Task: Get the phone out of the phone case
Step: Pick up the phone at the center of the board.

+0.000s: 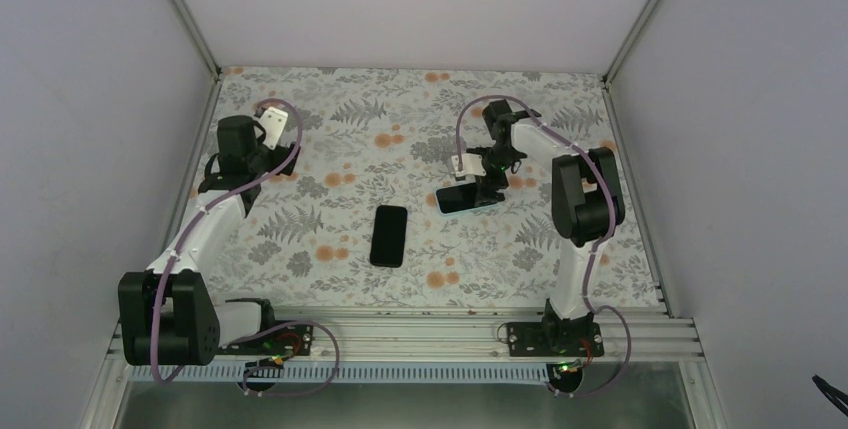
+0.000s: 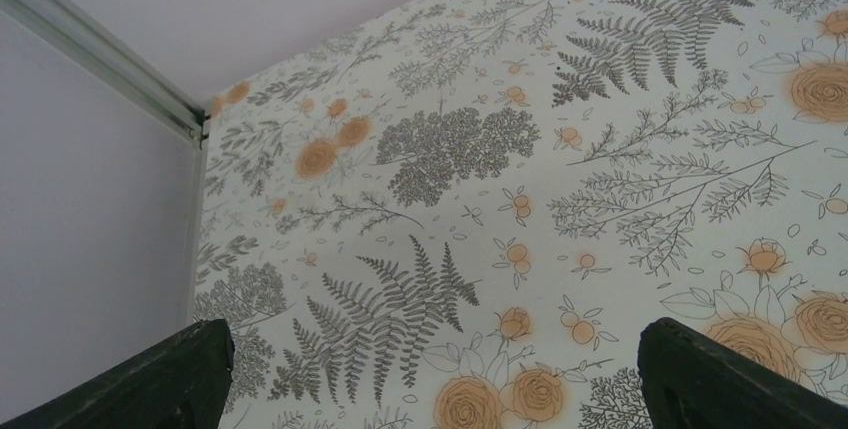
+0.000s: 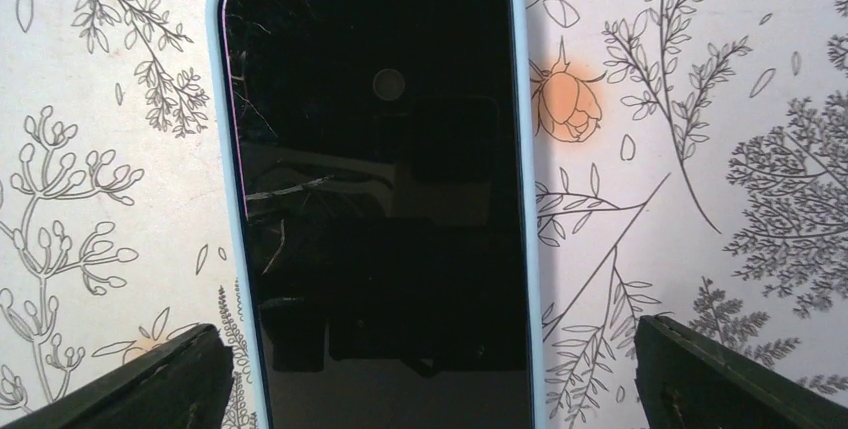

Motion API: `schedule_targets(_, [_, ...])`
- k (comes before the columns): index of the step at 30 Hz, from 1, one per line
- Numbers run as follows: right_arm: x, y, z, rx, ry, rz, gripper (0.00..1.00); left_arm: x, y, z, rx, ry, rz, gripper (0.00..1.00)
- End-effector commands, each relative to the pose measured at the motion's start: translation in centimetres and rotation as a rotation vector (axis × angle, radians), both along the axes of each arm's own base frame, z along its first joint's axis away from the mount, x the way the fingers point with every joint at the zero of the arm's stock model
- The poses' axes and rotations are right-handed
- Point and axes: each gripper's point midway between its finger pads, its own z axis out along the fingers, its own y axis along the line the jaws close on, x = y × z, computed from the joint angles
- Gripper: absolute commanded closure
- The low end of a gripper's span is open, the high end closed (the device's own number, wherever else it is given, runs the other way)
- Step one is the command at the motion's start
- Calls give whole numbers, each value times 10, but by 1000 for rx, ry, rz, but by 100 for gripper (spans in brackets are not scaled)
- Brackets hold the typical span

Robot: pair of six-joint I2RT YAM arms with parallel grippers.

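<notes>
Phone case (image 3: pixel 240 249) holds phone (image 3: pixel 385 209); right fingers (image 3: pixel 130 379) spread astride it; left fingers (image 2: pixel 130 379) spread.

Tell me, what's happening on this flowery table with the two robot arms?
The right arm hangs over a black phone in a light blue case, lying flat on the floral table, open jaws either side of one end, gripping nothing. The phone sits in its case, not yet taken out. The left arm sits far left, jaws open and empty. A separate black phone-like slab lies mid-table.
</notes>
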Motion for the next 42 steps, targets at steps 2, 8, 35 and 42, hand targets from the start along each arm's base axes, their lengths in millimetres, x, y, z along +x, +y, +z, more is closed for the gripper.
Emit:
schedule_targets(2, [1,-4,-14,-28,30,19,0,0,2,-4,5,0,6,0])
schedule_targets(8, [2,-12,-28,-81,12,27,0,1,1,-4,2,-2,2,0])
schedule_targets(35, [-37,-3,-46,-52,-58,36,15,-13,-57,-4,-110,107,-339,0])
schedule_targets(42, [-30,4,-32,-15,-61,37,0,-18,-55,-3,-92,91,-333,0])
